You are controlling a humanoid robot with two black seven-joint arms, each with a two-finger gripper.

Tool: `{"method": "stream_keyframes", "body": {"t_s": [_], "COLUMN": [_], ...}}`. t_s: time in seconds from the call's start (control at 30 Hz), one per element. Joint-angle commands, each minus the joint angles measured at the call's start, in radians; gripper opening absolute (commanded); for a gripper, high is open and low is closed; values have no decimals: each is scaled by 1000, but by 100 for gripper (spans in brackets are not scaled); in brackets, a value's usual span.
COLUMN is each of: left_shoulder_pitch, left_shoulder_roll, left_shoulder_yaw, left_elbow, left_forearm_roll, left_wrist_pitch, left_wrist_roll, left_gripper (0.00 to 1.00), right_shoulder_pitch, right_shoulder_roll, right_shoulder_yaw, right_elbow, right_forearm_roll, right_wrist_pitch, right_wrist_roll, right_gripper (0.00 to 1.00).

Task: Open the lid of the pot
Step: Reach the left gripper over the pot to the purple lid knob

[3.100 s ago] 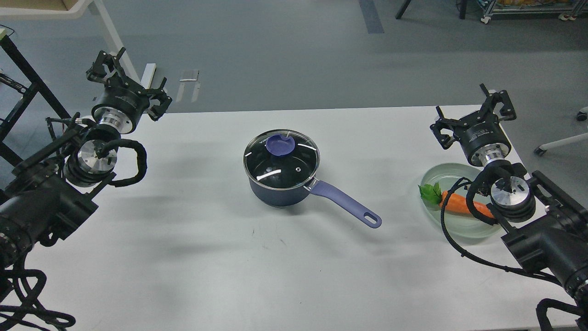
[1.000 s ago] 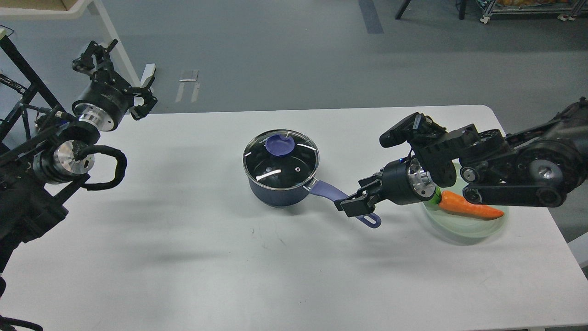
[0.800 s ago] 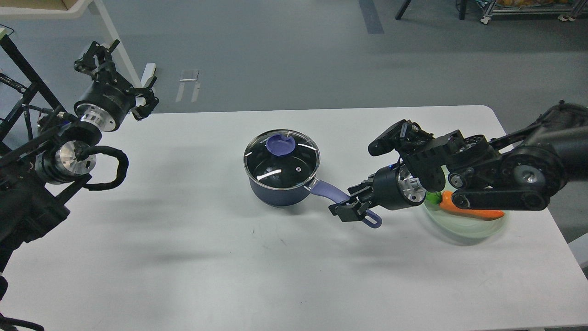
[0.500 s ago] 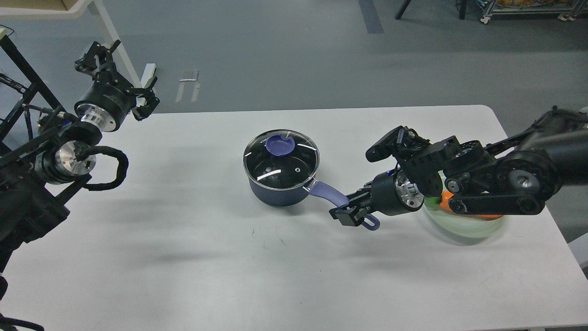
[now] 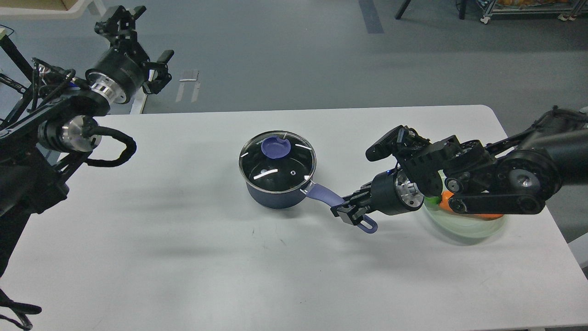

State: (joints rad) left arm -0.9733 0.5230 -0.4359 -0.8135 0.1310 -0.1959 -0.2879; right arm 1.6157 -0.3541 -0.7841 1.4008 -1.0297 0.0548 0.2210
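One white table (image 5: 183, 257) carries one pot (image 5: 275, 195), one lid (image 5: 277, 160) and one pale green dish (image 5: 464, 227) with one carrot (image 5: 448, 202) in it, mostly hidden behind the right arm. Nearest, the right gripper (image 5: 350, 212) reaches in low from the right, pointing steeply down toward the tabletop, its fingers clamped on the pot's purple handle (image 5: 321, 195) near the holed end. The pot stands near the table's middle, the lid seated on its rim with the purple knob (image 5: 274, 149) toward the far side. Compared with half a second ago, pot and lid have shifted slightly left and nearer. Farthest, the left gripper (image 5: 138, 27) is raised above the table's far-left corner, pointing away, its fingers spread and holding nothing; it has risen since that frame.
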Motion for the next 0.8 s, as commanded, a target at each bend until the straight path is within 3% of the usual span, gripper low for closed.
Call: {"method": "stream_keyframes", "body": {"t_s": [0.0, 0.47, 0.77], "left_shoulder_pitch": [-73, -131, -142], "left_shoulder_roll": [-46, -89, -139], "left_shoulder_yaw": [75, 210, 434], "left_elbow": [-4, -227, -199], "left_forearm_roll": [213, 1313, 1556], "left_wrist_pitch": [0, 16, 222], "left_wrist_roll": [-10, -43, -48], "left_gripper": [99, 99, 99], "right_shoulder_pitch": [7, 7, 7], "right_shoulder_roll": [1, -3, 3], "right_shoulder_yaw": [2, 5, 8], "right_elbow": [0, -8, -9], "right_forearm_roll": [2, 6, 6], "right_wrist_pitch": [0, 2, 4], "right_wrist_roll": [0, 3, 3], "right_gripper": [19, 18, 18]}}
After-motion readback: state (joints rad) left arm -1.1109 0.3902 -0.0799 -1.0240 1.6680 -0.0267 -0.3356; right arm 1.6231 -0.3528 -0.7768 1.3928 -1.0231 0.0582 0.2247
